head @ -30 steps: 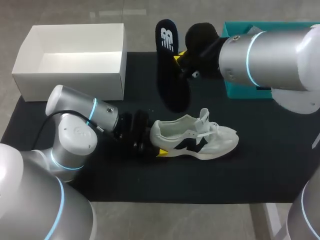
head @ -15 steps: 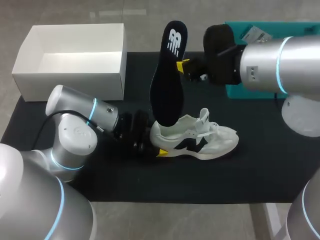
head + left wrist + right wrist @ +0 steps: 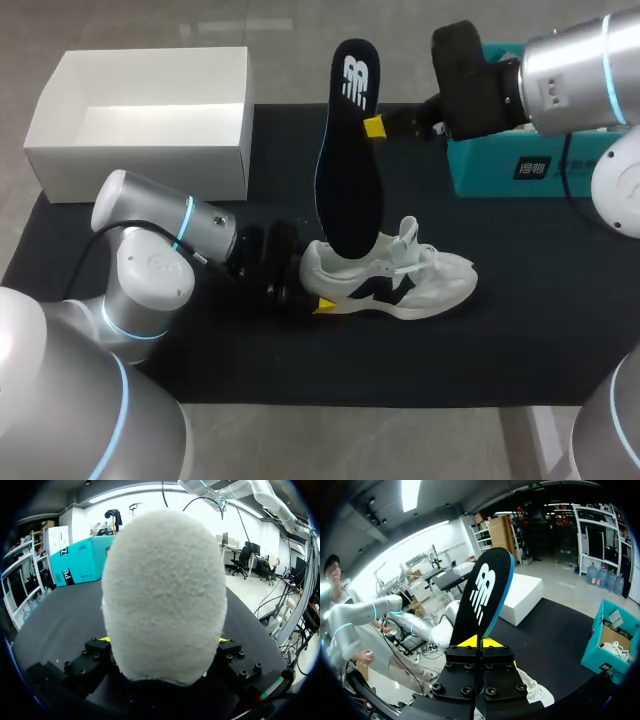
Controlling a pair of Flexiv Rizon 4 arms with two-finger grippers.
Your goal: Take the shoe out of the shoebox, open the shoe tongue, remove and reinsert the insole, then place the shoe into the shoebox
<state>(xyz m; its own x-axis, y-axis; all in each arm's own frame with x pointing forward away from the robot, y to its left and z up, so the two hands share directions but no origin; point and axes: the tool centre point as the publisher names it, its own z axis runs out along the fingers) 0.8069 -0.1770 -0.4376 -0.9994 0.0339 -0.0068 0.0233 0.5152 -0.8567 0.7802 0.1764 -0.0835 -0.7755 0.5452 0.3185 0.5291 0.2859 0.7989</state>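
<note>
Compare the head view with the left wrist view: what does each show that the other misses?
Head view only: the right gripper holding the insole upright over the shoe, and the white box. Left wrist view only: both yellow tips of the left gripper pressed against the heel's sides. Both: the shoe, the teal box and the black mat.

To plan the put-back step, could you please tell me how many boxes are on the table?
2. An open white box stands at the far left corner. A teal box stands at the far right, partly covered by my right arm. No other box shows.
</note>
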